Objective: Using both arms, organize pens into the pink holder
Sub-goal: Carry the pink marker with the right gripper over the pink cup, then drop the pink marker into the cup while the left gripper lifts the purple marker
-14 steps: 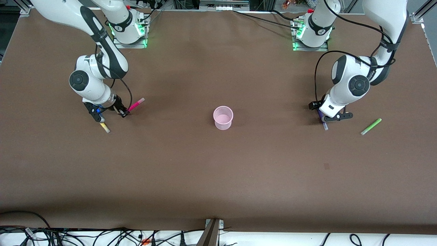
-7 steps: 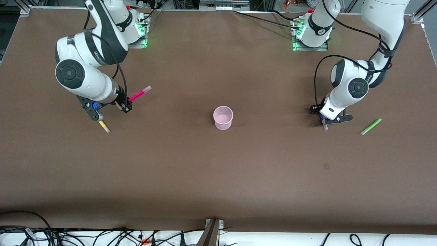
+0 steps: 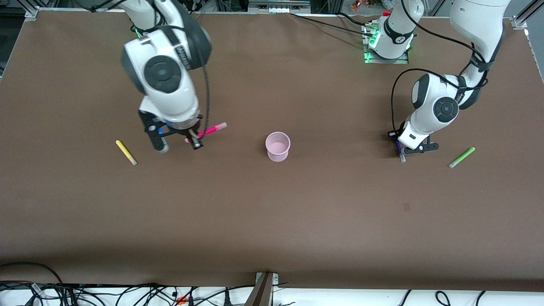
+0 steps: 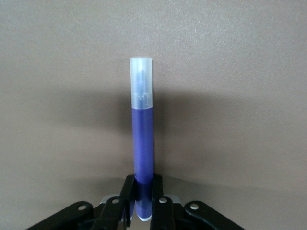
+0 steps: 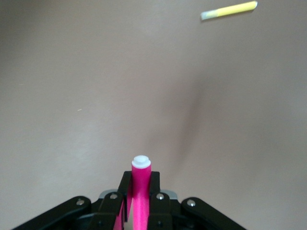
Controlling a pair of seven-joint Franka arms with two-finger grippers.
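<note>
Right gripper (image 3: pixel 195 142) clamped on the pink pen (image 3: pixel 211 130), up over the table between the yellow pen (image 3: pixel 126 152) and the pink cup (image 3: pixel 278 146). Left gripper (image 3: pixel 400 149) pinching the purple pen (image 4: pixel 142 143) at table level — green pen (image 3: pixel 461 157) lies nearby.

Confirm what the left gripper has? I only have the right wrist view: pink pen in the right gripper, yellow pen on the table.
Observer: The left gripper is shut on the dark purple pen, low at the table.
Operator: Holder loaded yet?
Observer: No. The pink holder stands empty mid-table.
Operator: Where's the right gripper relative to it?
Observer: The right gripper holds the magenta-pink pen in the air, short of the holder, toward the right arm's end.
Operator: Fourth pen?
Observer: The lime green pen lies on the table at the left arm's end.
</note>
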